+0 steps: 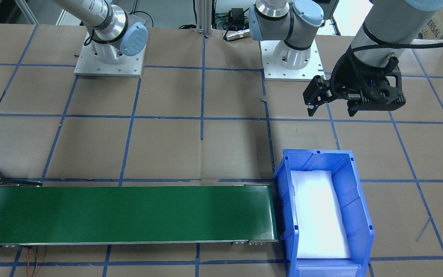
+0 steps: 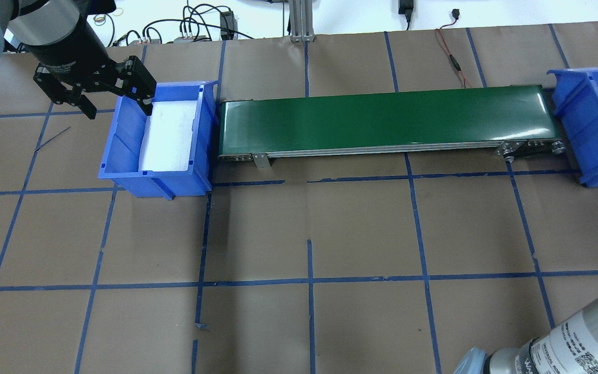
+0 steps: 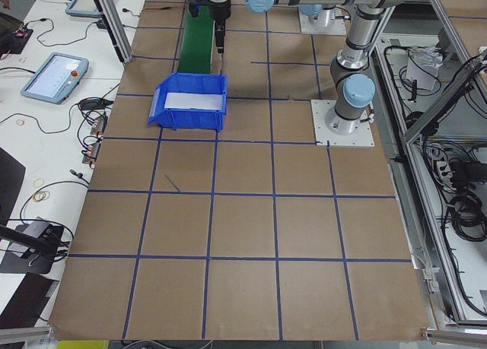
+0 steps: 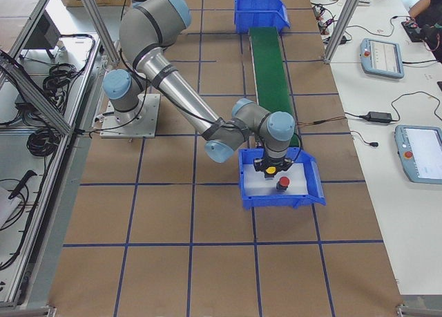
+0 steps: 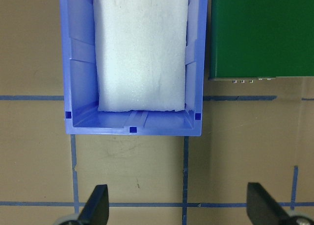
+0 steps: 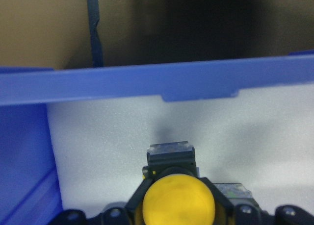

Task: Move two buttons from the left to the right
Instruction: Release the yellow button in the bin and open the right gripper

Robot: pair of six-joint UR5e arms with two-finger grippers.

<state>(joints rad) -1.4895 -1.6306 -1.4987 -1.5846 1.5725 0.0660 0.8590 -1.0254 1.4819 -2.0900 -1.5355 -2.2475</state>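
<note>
At the far left, the left gripper [image 5: 179, 206] is held above the bare table just short of the left bin [image 2: 122, 156], its fingers [image 5: 97, 205] spread wide with nothing between them. Only a white foam pad [image 5: 142, 48] is seen in that bin, and no button is seen on the green belt [image 2: 382, 122] that runs from it toward the right bin [image 2: 576, 119]. Both buttons are found in the right bin. The red button [image 4: 283, 184] is set on the foam, cap up, just beside the right gripper [image 4: 275, 166], and the yellow button [image 6: 179, 201] is framed closely in the wrist view by dark finger parts. The right gripper is therefore judged to be closed on it, though the contact itself is hidden beneath the cap. The buttons are judged to be light, stiff plastic parts that will not deform under a modest squeeze. The domed caps look smooth and are likely to slip (a cap may also depress if pinched from above), so hold is better taken on the flat sides of the dark body below the cap. The clear block at the yellow button's far end looks more delicate and is best left untouched.
</note>
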